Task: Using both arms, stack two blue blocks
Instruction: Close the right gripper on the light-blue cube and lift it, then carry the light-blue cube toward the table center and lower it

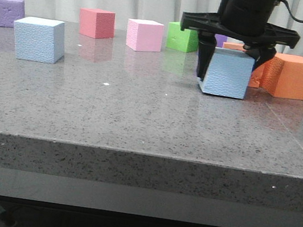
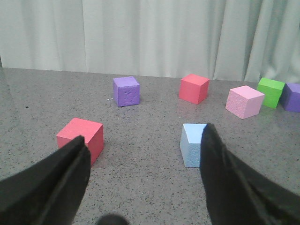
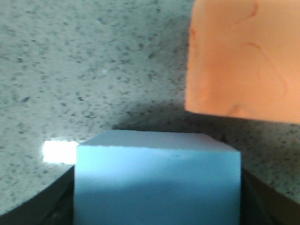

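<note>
One blue block (image 1: 38, 39) stands on the table at the left. It also shows in the left wrist view (image 2: 191, 146), partly behind one finger. My left gripper (image 2: 145, 136) is open and empty, well above the table, short of that block. It is out of the front view. The other blue block (image 1: 225, 73) sits between the fingers of my right gripper (image 1: 230, 61), at or just above the table surface. In the right wrist view this block (image 3: 157, 178) fills the space between the dark fingers of the right gripper (image 3: 157, 197).
A large orange cube (image 1: 292, 76) stands close to the right of the held block, and also shows in the right wrist view (image 3: 243, 56). At the back are purple (image 1: 8, 11), red (image 1: 97, 22), pink (image 1: 144, 34) and green (image 1: 182, 37) cubes. A red cube (image 2: 80, 137) lies near my left finger.
</note>
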Action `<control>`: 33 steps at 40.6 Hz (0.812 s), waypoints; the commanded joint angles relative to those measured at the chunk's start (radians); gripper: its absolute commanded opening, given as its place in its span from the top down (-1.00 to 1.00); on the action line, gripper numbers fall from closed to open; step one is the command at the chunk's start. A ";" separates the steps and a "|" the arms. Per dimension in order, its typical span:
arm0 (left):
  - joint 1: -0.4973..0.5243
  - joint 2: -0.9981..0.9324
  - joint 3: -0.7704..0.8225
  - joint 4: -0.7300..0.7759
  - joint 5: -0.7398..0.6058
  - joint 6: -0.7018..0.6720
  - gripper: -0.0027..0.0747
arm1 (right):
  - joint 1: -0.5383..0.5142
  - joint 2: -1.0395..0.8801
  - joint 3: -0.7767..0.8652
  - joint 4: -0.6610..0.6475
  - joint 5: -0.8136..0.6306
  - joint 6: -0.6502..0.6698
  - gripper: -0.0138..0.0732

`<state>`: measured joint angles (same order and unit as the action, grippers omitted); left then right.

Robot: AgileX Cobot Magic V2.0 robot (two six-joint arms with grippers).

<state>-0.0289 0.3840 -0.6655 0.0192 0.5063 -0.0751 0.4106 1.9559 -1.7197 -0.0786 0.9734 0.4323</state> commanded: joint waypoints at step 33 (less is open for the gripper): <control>-0.007 0.016 -0.025 -0.007 -0.081 -0.006 -0.34 | 0.211 -0.001 -0.190 -0.181 0.066 0.304 -0.15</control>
<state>-0.0289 0.3840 -0.6655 0.0192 0.5063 -0.0751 0.6035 1.9854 -1.8560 -0.2030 1.0643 0.7001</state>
